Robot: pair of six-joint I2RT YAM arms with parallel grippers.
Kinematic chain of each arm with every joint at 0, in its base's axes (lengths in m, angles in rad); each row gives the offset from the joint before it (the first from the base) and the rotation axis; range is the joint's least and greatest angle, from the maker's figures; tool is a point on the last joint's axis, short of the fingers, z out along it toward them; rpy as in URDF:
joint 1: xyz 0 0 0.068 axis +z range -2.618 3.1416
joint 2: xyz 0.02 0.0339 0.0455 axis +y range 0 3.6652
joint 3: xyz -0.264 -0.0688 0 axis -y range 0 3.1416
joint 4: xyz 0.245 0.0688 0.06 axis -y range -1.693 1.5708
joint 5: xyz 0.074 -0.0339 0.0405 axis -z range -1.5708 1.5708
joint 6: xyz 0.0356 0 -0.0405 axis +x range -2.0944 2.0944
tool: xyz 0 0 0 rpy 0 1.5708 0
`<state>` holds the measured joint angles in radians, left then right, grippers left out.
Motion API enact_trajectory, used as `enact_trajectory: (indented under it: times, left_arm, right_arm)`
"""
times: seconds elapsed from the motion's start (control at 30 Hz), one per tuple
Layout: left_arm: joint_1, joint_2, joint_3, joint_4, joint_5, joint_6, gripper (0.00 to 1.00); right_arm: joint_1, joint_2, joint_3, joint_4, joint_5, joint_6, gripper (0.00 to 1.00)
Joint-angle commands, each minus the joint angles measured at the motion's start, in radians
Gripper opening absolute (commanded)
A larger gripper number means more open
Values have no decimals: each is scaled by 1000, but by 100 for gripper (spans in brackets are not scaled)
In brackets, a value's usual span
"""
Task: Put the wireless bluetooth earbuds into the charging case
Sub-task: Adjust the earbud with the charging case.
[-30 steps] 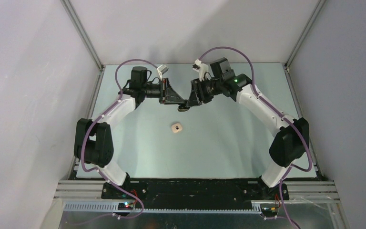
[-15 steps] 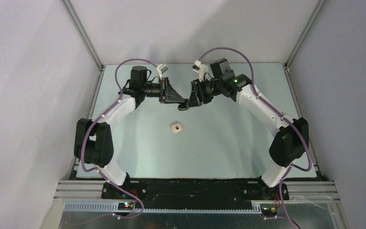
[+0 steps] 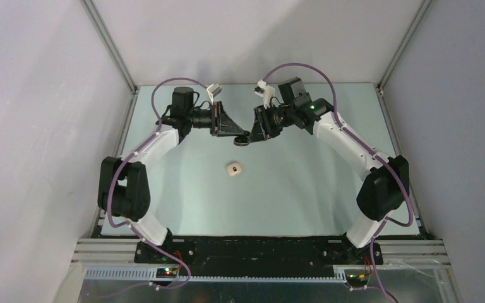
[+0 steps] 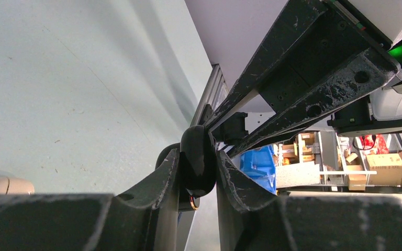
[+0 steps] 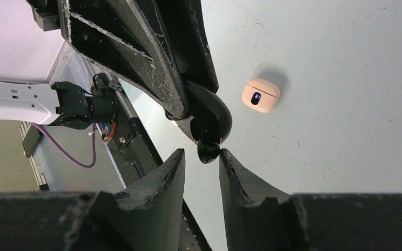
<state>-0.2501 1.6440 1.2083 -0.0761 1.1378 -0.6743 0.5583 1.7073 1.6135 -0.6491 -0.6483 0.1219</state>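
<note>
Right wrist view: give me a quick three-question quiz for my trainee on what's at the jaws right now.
1. True or false: the left gripper has its jaws clamped on the black charging case.
2. Where is the beige case? A) lying on the table, apart from both arms; B) held in jaws; C) stacked on the black charging case.
3. What sits between the jaws of the right gripper?
Key: 1 true. 2 A. 3 A small black piece, likely an earbud, at the black charging case's edge; the jaws show gaps either side of it.
</note>
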Motion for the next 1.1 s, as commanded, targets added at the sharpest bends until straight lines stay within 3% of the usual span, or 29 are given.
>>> enact_trajectory:
  times: [0.0,0.27,0.4,0.6,0.8,1.07]
  left_arm:
    - [1,-13,39,42,8,-5,0]
    - [-3,-23,32,42,2,6,0]
    - [-4,-29,29,42,-10,13,0]
    - [-5,-40,23,42,-42,31,0]
    - [-6,-46,18,42,-73,43,0]
    - [-16,-63,10,41,-97,75,0]
  right_arm:
    - [0,-7,18,31,-87,17,33]
    - [-59,33,30,73,-133,126,24]
    - [-62,45,37,76,-151,133,24]
    - [-62,56,45,74,-177,133,15]
    - [-64,67,49,80,-218,135,16]
    - [-69,74,39,96,-235,159,27]
